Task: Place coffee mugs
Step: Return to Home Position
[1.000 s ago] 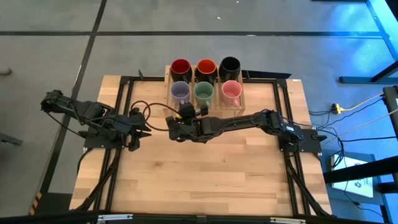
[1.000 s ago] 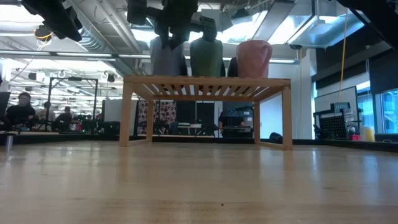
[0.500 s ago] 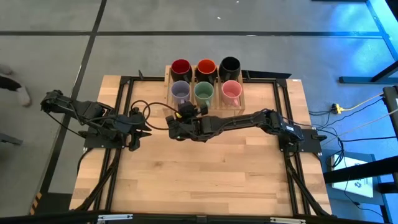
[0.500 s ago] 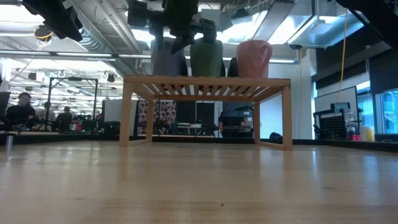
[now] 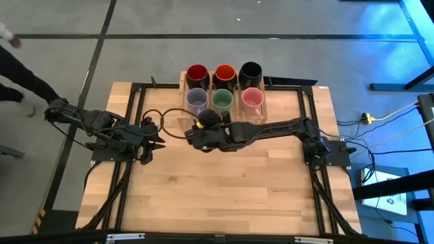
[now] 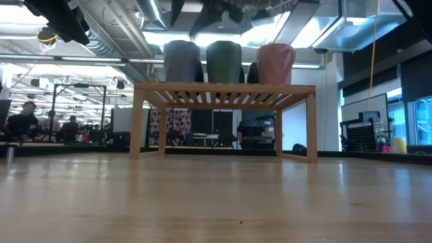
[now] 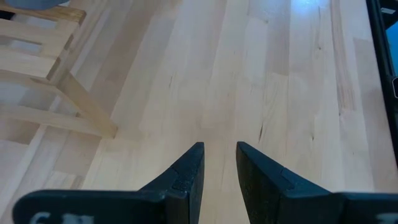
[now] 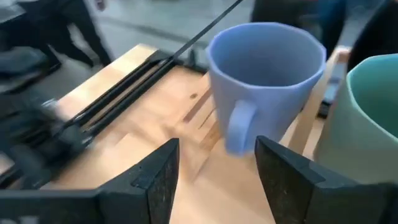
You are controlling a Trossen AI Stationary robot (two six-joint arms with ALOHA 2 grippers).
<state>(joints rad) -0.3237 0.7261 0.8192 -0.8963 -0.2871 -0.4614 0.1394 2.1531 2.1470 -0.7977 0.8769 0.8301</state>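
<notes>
Six coffee mugs stand upright on a low wooden rack (image 5: pixel 183 85) at the table's far edge. In the back row are a red-inside one (image 5: pixel 197 72), an orange-red-inside one (image 5: pixel 224 72) and a black one (image 5: pixel 250 70). In the front row are lavender (image 5: pixel 196 100), green (image 5: pixel 222 100) and pink (image 5: pixel 252 100). My right gripper (image 8: pixel 214 177) is open just short of the lavender mug (image 8: pixel 264 68), whose handle (image 8: pixel 239 124) faces it; the fingers touch nothing. My left gripper (image 7: pixel 219 162) hovers over bare tabletop at the left, its fingers a little apart and empty.
Black frame rails (image 5: pixel 135 102) lie on the table's left half and a looped cable hangs above it. The rack stands on legs (image 6: pixel 138 128) with a gap beneath. Bare wood (image 5: pixel 217 196) stretches toward the near edge. A person's limb (image 5: pixel 20 81) shows beyond the table's left.
My right gripper has opened, letting go of the lavender mug. It has risen and drawn back a little toward the near edge, turning at the wrist. The lavender mug stays upright on the rack.
</notes>
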